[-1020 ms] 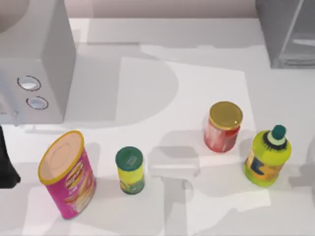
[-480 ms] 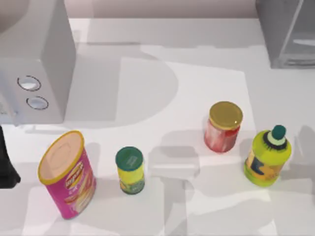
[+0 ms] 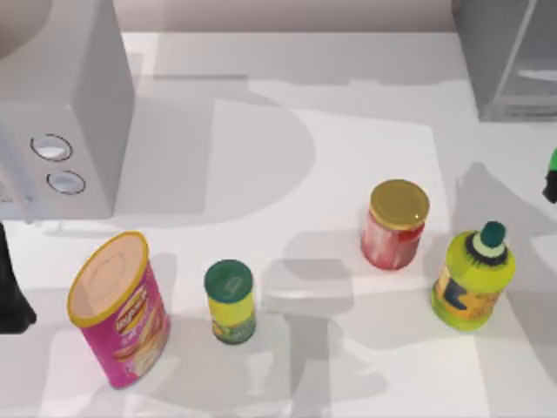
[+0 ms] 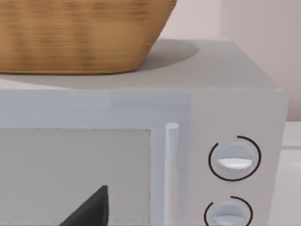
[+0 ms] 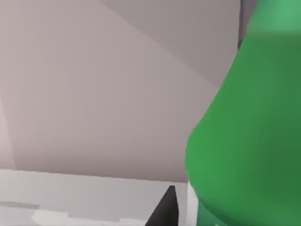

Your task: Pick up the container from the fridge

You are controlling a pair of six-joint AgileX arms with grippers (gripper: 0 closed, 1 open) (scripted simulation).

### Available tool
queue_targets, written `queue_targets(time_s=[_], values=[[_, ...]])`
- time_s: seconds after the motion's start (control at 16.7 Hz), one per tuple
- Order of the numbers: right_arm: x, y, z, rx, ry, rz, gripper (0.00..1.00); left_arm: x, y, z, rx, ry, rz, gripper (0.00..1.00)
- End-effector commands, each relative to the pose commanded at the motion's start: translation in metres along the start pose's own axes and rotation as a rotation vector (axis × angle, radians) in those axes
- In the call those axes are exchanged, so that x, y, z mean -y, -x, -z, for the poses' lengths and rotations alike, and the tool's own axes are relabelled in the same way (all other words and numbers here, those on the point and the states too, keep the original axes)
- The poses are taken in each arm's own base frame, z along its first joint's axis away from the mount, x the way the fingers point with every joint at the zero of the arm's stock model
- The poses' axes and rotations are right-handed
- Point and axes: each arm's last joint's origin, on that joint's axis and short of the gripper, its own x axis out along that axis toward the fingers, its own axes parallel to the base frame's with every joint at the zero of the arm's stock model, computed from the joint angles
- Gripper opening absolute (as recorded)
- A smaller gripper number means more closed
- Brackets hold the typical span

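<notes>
White tabletop (image 3: 348, 157) under even light, seen from above, with a gold-lidded red jar (image 3: 397, 225) standing upright right of centre. Far to the right of that jar, at the very edge of the top view, a sliver of the bright-green container (image 3: 553, 160) shows with my right gripper (image 3: 550, 187) as a dark shape touching it on the near side. From the right wrist, the container (image 5: 254, 132) looms close and upright against plain grey walls, with a strip of white surface low beside it. Whether my right gripper has closed on the bottle or merely stands at it, I cannot tell.

Beyond the jar and to its right, in the table's far right corner, stands the grey fridge (image 3: 505, 61) with its pale glassy panel; the container lies outside it, on the jar's side of its front. Just to the right of the jar and a little nearer, a yellow-green bottle (image 3: 473, 279) with a teal cap stands apart from it. Left of the jar and nearer sits a small green-lidded can (image 3: 230, 300), and farther left a pink canister (image 3: 122, 313) with a yellow rim. Well to the jar's left rises a light grey box (image 3: 61, 113) with two round knobs (image 3: 52, 147); my left wrist view shows a woven basket (image 4: 80, 33) on its top. My left arm (image 3: 10, 296) is parked at the table's left edge, far left of the jar; how wide the left gripper (image 4: 89, 212) stands I cannot tell.
</notes>
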Motion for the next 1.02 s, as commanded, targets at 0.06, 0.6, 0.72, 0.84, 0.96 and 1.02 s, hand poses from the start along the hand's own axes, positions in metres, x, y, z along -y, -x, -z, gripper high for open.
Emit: queue_targets(time_s=[0.06, 0.6, 0.72, 0.84, 0.96, 1.02], values=[[-0.008, -0.017, 0.003, -0.032, -0.002, 0.008, 0.00, 0.000, 0.000, 0.000, 0.000, 0.000, 0.000, 1.00], [-0.099, -0.150, 0.082, -0.105, 0.027, 0.143, 0.00, 0.000, 0.000, 0.000, 0.000, 0.000, 0.000, 1.00], [-0.119, -0.164, 0.101, -0.080, 0.032, 0.157, 0.00, 0.000, 0.000, 0.000, 0.000, 0.000, 0.000, 1.00], [-0.136, -0.172, 0.116, -0.053, 0.033, 0.164, 0.00, 0.000, 0.000, 0.000, 0.000, 0.000, 0.000, 1.00], [-0.146, -0.176, 0.124, -0.032, 0.031, 0.170, 0.00, 0.000, 0.000, 0.000, 0.000, 0.000, 0.000, 1.00], [-0.147, -0.177, 0.125, -0.027, 0.030, 0.171, 0.00, 0.000, 0.000, 0.000, 0.000, 0.000, 0.000, 1.00]])
